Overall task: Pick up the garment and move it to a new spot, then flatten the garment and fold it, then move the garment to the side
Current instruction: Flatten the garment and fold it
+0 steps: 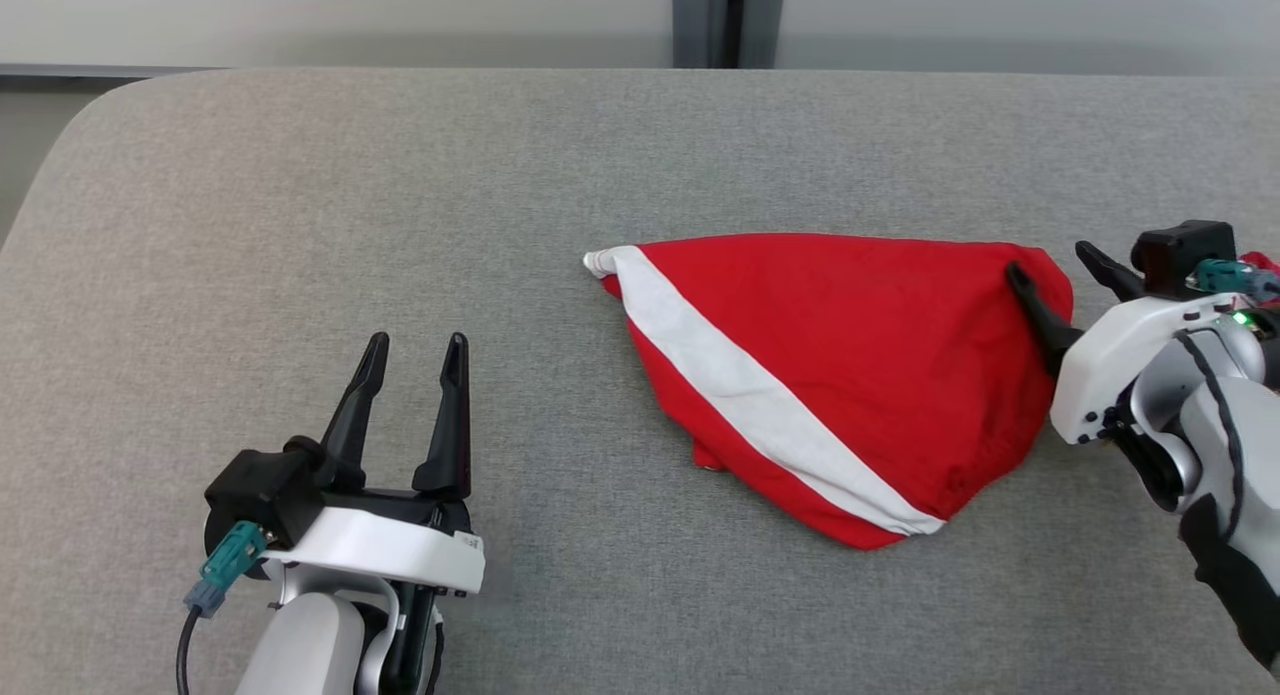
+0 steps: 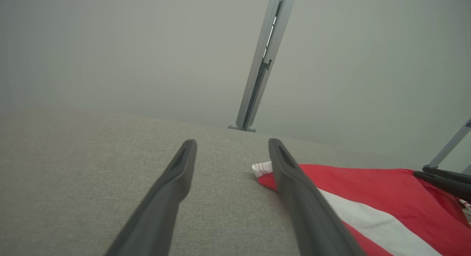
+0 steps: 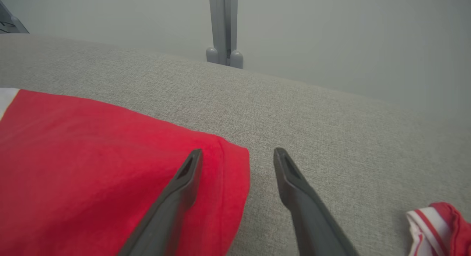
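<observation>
The garment (image 1: 840,365) is red with a white diagonal stripe and lies folded into a rough triangle on the grey table (image 1: 400,175), right of centre. My right gripper (image 1: 1048,257) is open at its far right corner, one finger over the red cloth and the other past its edge. The right wrist view shows that garment corner (image 3: 228,175) between the spread fingers of the right gripper (image 3: 237,154), nothing held. My left gripper (image 1: 414,347) stands open at the lower left, well clear of the cloth. In the left wrist view the left gripper (image 2: 232,145) points across the table, the garment (image 2: 368,197) to its right.
A grey post (image 1: 728,20) stands behind the table's far edge. A small red and white piece of cloth (image 3: 439,226) lies at the right of my right gripper. The table's rounded left corner (image 1: 90,125) is at the far left.
</observation>
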You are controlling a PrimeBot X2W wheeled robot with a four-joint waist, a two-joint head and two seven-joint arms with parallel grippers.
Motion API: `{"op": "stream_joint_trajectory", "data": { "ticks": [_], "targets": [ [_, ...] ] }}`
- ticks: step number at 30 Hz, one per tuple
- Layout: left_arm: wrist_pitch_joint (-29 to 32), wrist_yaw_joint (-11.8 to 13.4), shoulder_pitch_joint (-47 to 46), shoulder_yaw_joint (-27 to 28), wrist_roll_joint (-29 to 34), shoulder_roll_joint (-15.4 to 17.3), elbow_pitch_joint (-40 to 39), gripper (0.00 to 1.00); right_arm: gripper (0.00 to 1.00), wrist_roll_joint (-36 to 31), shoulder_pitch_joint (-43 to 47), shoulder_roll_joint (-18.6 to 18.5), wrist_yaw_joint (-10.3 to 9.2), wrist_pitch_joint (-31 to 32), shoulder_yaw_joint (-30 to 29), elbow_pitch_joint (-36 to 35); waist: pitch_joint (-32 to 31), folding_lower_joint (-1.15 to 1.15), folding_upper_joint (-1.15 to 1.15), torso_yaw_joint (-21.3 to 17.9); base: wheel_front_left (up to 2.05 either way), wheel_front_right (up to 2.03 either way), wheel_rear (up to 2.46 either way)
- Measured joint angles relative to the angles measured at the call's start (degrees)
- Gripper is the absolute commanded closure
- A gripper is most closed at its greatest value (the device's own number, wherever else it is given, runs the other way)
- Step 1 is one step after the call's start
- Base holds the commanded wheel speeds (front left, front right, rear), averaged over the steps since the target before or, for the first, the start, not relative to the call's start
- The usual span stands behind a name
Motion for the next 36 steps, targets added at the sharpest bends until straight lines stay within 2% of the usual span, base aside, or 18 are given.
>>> {"op": "stream_joint_trajectory", "data": {
  "ticks": [7,11,18,23,28,32,36],
  "targets": [
    [0.0,-0.01,-0.69,0.79,0.0,-0.04,0.22,0.0,0.0,-3.33,-2.82,2.13,0.0,-5.13,-0.11,5.05,-1.02,0.0,0.0,-2.64,0.0,0.0,0.0],
    [0.0,-0.02,-0.65,1.99,-0.02,-0.01,-0.09,0.0,0.0,-3.12,-2.81,3.99,0.01,-8.33,-1.31,3.55,-2.19,0.0,0.0,-4.65,0.0,0.0,0.0],
    [-0.01,0.18,0.49,4.13,-0.63,-0.01,-1.24,0.0,0.0,-2.42,5.09,5.15,0.0,-10.14,-6.5,-5.69,-4.7,0.0,0.0,-7.98,0.0,0.0,0.0],
    [0.0,0.19,1.62,4.63,-0.68,-0.01,-1.45,0.0,0.0,-2.64,16.23,7.02,0.0,-10.33,-11.33,-16.9,-6.4,0.0,0.0,-9.26,0.0,0.0,0.0],
    [0.0,0.34,2.5,4.88,-0.79,-0.01,-1.88,0.0,0.0,-3.56,25.02,8.68,0.0,-10.46,-13.69,-22.52,-6.96,0.0,0.0,-9.86,0.0,0.0,0.0],
    [0.0,0.33,2.82,4.83,-0.73,-0.02,-1.85,0.0,0.0,-4.76,26.85,9.26,0.0,-9.88,-13.66,-25.73,-6.68,0.0,0.0,-9.96,0.0,0.0,0.0],
    [0.0,0.26,2.72,4.82,-0.62,-0.02,-1.81,0.0,0.0,-3.07,29.22,9.35,0.0,-7.69,-11.15,-28.25,-6.38,0.0,0.0,-9.79,0.0,0.0,0.0]
  ]
}}
